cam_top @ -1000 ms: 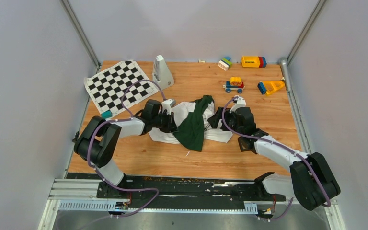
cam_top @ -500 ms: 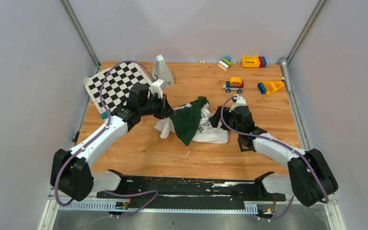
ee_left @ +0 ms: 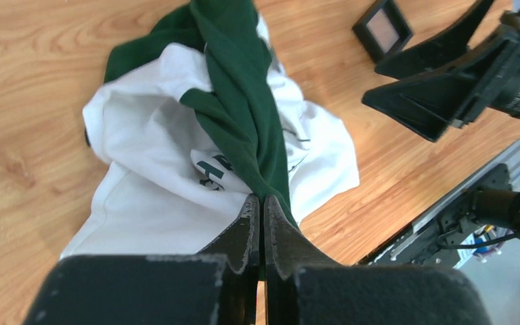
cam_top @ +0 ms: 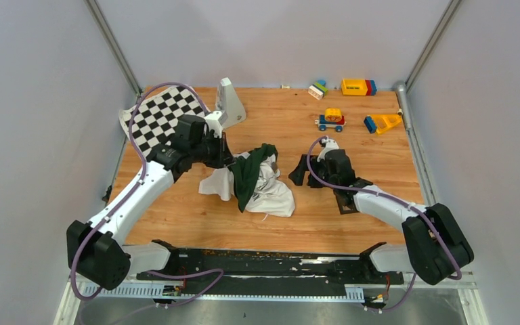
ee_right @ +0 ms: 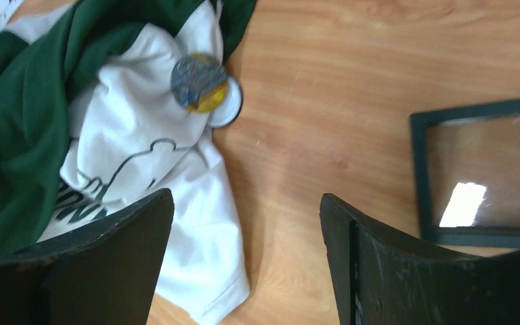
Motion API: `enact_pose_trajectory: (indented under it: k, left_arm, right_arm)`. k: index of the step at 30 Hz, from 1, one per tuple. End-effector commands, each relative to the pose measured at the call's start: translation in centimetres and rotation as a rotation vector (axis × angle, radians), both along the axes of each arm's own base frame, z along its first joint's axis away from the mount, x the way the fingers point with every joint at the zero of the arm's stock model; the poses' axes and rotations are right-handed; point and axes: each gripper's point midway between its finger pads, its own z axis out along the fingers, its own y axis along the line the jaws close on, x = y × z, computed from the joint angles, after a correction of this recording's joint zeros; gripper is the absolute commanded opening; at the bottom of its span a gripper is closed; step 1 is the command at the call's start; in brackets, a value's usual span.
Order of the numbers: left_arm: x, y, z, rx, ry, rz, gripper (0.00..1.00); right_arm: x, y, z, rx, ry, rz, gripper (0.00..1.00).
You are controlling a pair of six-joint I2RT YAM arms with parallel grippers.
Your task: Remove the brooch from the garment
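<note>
Pinching the garment (ee_left: 156,169) by its green sleeve in the fully closed left gripper (ee_left: 263,203). Hovering the right gripper (ee_right: 245,200) wide open and empty near the brooch (ee_right: 200,82), sitting on white fabric at the garment's edge. Probably needing a forward reach next, closing on the brooch alone

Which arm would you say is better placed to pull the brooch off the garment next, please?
Right, I'd say. The right claw is open and faces the brooch, exposed on the garment; the left claw is shut on its green sleeve.
</note>
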Motion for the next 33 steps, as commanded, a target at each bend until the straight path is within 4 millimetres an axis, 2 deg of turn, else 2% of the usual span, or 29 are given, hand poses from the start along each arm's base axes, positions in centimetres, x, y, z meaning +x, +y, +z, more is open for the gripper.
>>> enact_pose_trajectory:
  k: [1, 5, 10, 16, 17, 19, 20, 25, 27, 28, 29, 30, 31, 33]
  left_arm:
    - [-0.2, 2.0, -1.8, 0.091, 0.021, 0.055, 0.04]
    - [-0.3, 3.5, -2.4, 0.148, 0.020, 0.110, 0.07]
    - [-0.6, 4.1, -2.7, 0.169, 0.020, 0.135, 0.10]
    - [-1.0, 4.1, -3.1, 0.172, 0.037, 0.119, 0.24]
    - [-1.2, 4.1, -3.4, 0.174, 0.046, 0.114, 0.25]
    - [-1.5, 3.9, -4.1, 0.174, 0.067, 0.101, 0.26]
    - [-1.6, 3.9, -4.4, 0.173, 0.077, 0.098, 0.27]
    - [-2.1, 3.9, -5.0, 0.173, 0.099, 0.094, 0.37]
    - [-2.5, 3.8, -5.1, 0.163, 0.107, 0.088, 0.44]
    - [-2.7, 3.7, -5.2, 0.159, 0.116, 0.081, 0.47]
    - [-2.8, 3.8, -5.4, 0.161, 0.124, 0.080, 0.48]
    - [-3.0, 3.9, -5.5, 0.167, 0.134, 0.084, 0.49]
    - [-3.1, 4.0, -5.6, 0.170, 0.137, 0.085, 0.49]
    - [-3.2, 4.2, -5.5, 0.173, 0.131, 0.095, 0.48]
  right_arm:
    - [-2.5, 2.6, 0.8, 0.019, 0.063, 0.072, 0.78]
    - [-4.6, 2.6, -0.6, -0.066, 0.129, 0.053, 0.77]
    - [-6.4, 2.6, -2.6, -0.058, 0.196, 0.063, 0.64]
    - [-6.7, 3.3, -2.9, -0.060, 0.217, 0.099, 0.31]
    - [-6.7, 3.4, -2.7, -0.062, 0.213, 0.102, 0.23]
    - [-6.5, 3.2, -2.4, -0.068, 0.204, 0.096, 0.02]
    - [-6.4, 3.0, -2.1, -0.072, 0.197, 0.087, 0.00]
    - [-6.0, 2.2, -0.3, -0.078, 0.147, 0.044, 0.00]
    - [-6.0, 1.9, 0.4, -0.072, 0.131, 0.036, 0.00]
    - [-6.2, 1.9, 0.5, -0.069, 0.134, 0.041, 0.06]
    - [-6.4, 2.0, 0.4, -0.061, 0.140, 0.043, 0.19]
    - [-6.6, 2.0, 0.2, -0.056, 0.149, 0.048, 0.40]
    - [-6.8, 2.2, 0.0, -0.050, 0.159, 0.056, 0.52]
    - [-7.0, 2.6, -0.7, -0.047, 0.185, 0.069, 0.59]
